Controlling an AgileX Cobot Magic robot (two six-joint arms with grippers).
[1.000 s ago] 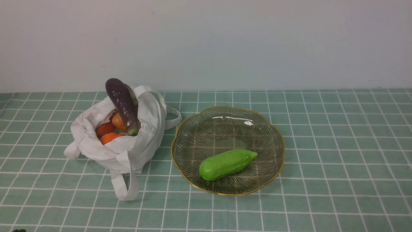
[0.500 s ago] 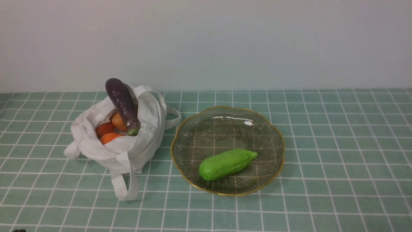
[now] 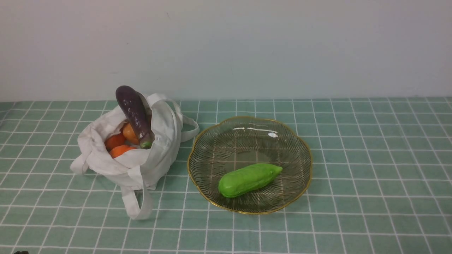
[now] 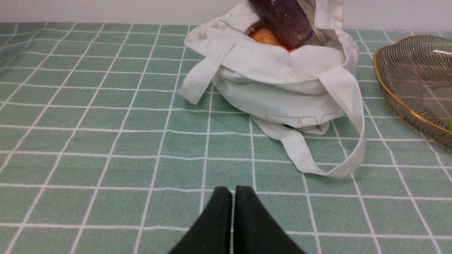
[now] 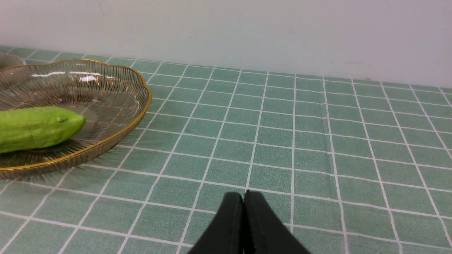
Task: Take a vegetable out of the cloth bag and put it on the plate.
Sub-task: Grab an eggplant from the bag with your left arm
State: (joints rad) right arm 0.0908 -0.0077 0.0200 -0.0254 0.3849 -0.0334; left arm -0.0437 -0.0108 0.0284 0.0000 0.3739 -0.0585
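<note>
Green vegetable lies on the plate, apart from the right tool.

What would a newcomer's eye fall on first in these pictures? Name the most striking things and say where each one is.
The bright green cucumber stands out first, lying alone on the near side of the gold-rimmed glass plate in the middle of the green checked tablecloth. Next comes the dark purple eggplant, sticking up out of the white cloth bag to the plate's left, with orange vegetables beside it in the bag.
</note>
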